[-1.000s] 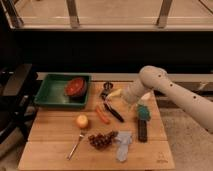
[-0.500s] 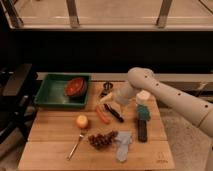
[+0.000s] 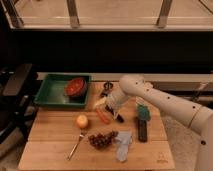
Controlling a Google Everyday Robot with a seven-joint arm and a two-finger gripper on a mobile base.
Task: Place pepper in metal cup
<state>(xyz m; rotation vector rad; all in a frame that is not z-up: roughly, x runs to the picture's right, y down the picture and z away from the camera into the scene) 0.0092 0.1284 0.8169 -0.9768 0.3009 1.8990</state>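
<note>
Wooden table (image 3: pixel 50 131) | claw (image 3: pixel 101 104) released, empty | shifted left since earlier, now just above pepper (image 3: pixel 103 117)

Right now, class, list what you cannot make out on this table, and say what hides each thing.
- Camera view, gripper, low over the board right by the pepper: contact with the pepper cannot be told; the arm covers the gap.
- Camera view, metal cup: its inside is too dark to see.
- Camera view, black-handled utensil: one end lies under the arm.
- Camera view, arm: its base is cut off by the right edge.
</note>
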